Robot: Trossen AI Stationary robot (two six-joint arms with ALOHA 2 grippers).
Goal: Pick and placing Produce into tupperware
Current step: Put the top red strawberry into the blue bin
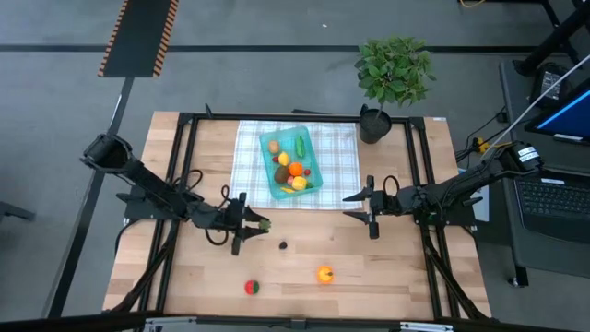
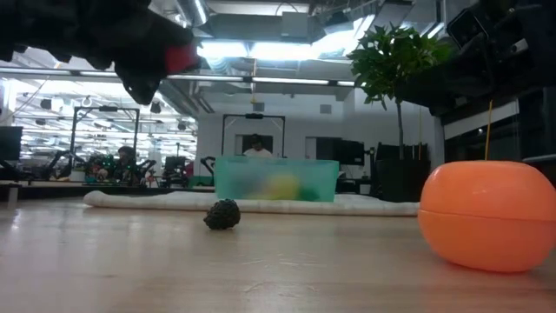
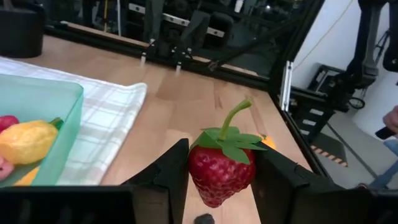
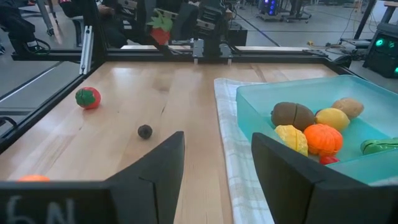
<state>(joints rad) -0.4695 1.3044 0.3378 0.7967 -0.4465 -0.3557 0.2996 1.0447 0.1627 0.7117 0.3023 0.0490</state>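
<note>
Strawberry (image 3: 219, 173) sits pinched between the left end effector (image 3: 221, 180) fingers, above the table.

Both arms were dark, slim and jointed, with black cables looping beside them. The left gripper (image 3: 219, 180) had matte black wedge-shaped fingers. The right gripper (image 4: 214, 168) had the same black angular fingers; pale markings showed on its body.

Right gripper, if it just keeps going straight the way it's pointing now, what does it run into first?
Probably the left gripper. The right gripper, open and empty, points across bare table toward the left gripper, which holds a strawberry. That gripper looks like the first thing in line, though depth is uncertain.
</note>
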